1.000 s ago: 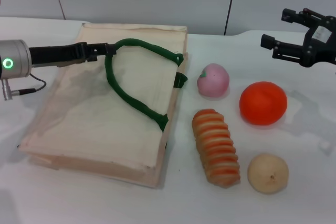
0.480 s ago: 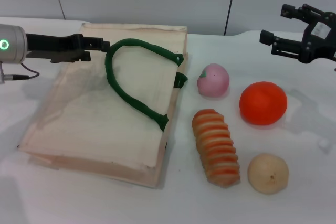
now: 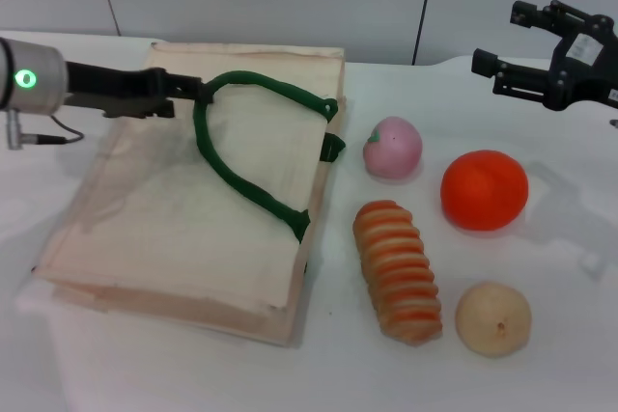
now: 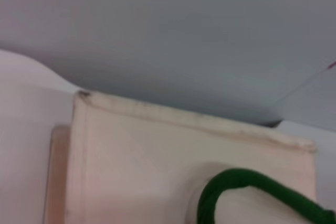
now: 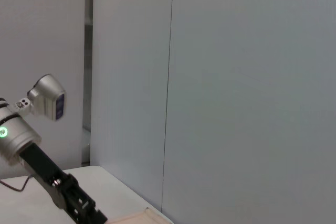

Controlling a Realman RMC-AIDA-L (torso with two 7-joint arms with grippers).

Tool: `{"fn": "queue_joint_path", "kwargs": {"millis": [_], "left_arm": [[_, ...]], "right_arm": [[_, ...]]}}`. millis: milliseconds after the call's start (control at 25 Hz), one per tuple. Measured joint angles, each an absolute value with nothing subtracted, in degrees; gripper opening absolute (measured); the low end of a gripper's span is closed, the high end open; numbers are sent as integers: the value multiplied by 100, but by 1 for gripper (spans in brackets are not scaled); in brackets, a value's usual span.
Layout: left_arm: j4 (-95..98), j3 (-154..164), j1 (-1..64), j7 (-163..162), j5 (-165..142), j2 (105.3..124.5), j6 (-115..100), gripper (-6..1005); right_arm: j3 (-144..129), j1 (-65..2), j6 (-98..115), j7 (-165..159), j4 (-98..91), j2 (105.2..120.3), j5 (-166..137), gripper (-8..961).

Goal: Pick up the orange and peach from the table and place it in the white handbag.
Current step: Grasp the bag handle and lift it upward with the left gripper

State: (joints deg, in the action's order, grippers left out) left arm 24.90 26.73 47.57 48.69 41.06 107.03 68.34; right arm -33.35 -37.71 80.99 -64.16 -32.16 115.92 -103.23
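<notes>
The white handbag (image 3: 183, 209) lies flat on the table's left half, with its green rope handle (image 3: 241, 176) looped on top. My left gripper (image 3: 190, 92) reaches in from the left, its tip touching the handle's far left bend. The left wrist view shows the handbag's (image 4: 157, 166) far edge and a piece of the handle (image 4: 236, 187). The pink peach (image 3: 392, 148) sits just right of the bag. The orange (image 3: 484, 189) is right of the peach. My right gripper (image 3: 499, 38) hovers open above and behind the orange, holding nothing.
A striped bread roll (image 3: 397, 270) lies in front of the peach. A pale beige ball (image 3: 492, 317) rests in front of the orange. A grey wall stands behind the table. The right wrist view shows the left arm (image 5: 50, 179) and the wall.
My left gripper stayed at the handle's bend, shifting only slightly. My right gripper has risen a little and drifted away from the orange.
</notes>
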Motion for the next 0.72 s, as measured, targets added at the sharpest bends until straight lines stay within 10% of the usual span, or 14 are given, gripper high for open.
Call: {"fn": "queue_joint_path", "kwargs": {"millis": [720], "left_arm": [[1919, 2927, 5140, 4958, 3931, 10756, 5710, 726]], "right_arm": [[-3331, -3937, 8116, -6415, -3069, 11593, -10309, 879]]}}
